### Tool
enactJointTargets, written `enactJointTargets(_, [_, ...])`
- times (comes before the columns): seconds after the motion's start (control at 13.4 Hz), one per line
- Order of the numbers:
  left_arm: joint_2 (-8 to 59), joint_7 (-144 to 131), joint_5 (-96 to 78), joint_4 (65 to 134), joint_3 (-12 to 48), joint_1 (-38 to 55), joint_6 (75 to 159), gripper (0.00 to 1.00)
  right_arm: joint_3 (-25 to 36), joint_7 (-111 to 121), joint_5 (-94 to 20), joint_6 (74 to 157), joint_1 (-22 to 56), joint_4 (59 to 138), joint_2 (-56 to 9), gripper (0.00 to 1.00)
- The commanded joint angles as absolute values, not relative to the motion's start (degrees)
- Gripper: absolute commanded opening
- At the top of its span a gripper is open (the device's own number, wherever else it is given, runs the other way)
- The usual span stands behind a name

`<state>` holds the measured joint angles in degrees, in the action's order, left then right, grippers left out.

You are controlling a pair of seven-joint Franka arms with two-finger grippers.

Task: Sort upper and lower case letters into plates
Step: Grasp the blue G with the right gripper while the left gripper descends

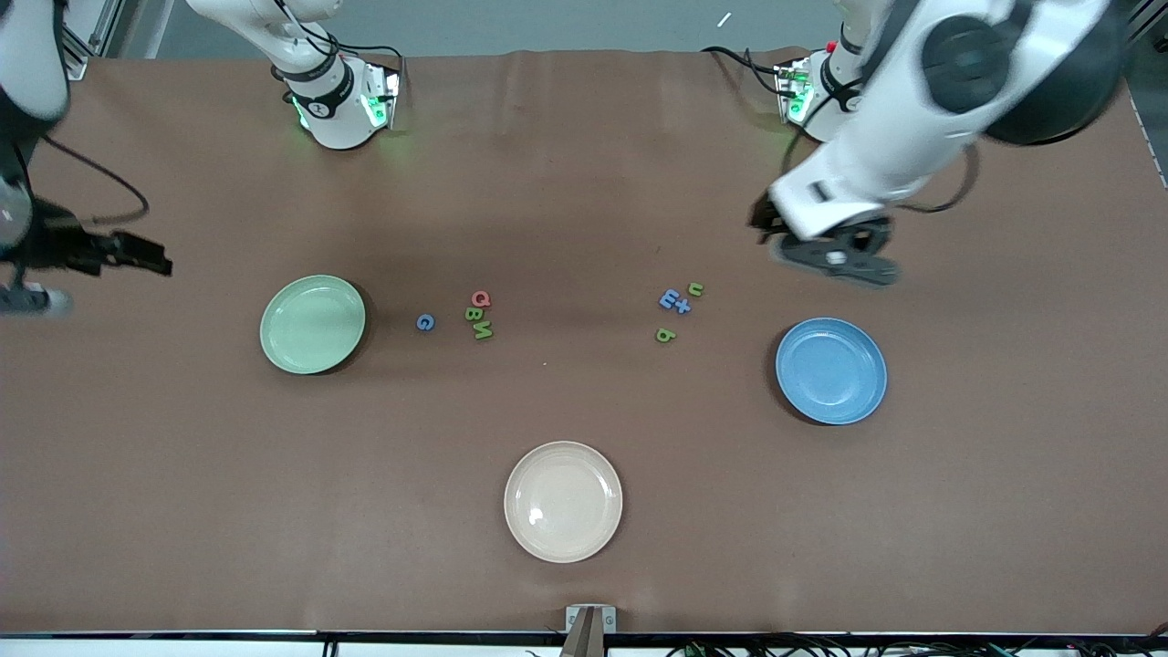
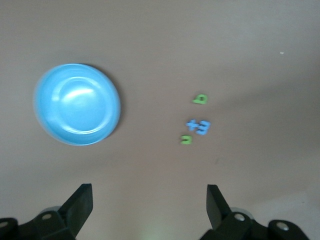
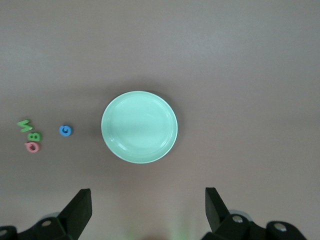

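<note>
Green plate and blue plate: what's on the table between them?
Front view: two clusters of small letters lie between the green plate and blue plate: a blue G with Q, B, N near the green, four letters near the blue.

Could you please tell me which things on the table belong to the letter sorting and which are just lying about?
For the job:
green plate
blue plate
letters Q, B, N, G
small letters by the blue plate

Lying about:
cream plate

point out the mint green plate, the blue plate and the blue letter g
pale mint green round plate (image 1: 312,325), front view, centre of its bowl
medium blue round plate (image 1: 831,370), front view, centre
small blue letter G (image 1: 425,322), front view, its ring
</note>
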<state>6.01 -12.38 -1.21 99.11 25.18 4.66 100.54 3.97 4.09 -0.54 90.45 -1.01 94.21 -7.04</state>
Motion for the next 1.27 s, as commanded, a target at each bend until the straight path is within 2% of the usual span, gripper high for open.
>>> enactJointTargets(0.0, [5.5,-17.6,-0.5,109.6,28.3,6.3,112.0,1.0,3.4,-0.4,-1.1,91.9,0.0,93.2,-10.0,1.0])
enactJointTargets(0.22, [7.3,-19.9,-0.2,117.8,28.4,9.0,120.9,1.0,3.4,-6.4,-5.9,99.7,2.8,101.4,-9.6,1.0])
enactJointTargets(0.52, [13.6,-27.1,8.1,125.1,28.5,11.7,133.4,1.0,3.4,-16.1,-6.1,120.4,10.3,118.7,-8.1,1.0])
enactJointTargets(0.75, [19.5,-30.8,16.1,125.3,28.4,11.3,137.9,1.0,3.4,-24.8,-6.1,135.7,17.2,128.2,-8.7,1.0])
enactJointTargets(0.97, [24.0,-34.9,21.8,125.2,28.3,10.6,142.7,1.0,3.4,-28.9,-6.1,141.8,21.1,131.2,-10.5,1.0])
enactJointTargets(1.2, [25.2,-35.6,22.5,125.5,28.2,10.6,142.9,0.97,3.4,-30.2,-6.1,148.7,22.6,134.0,-13.2,1.0])
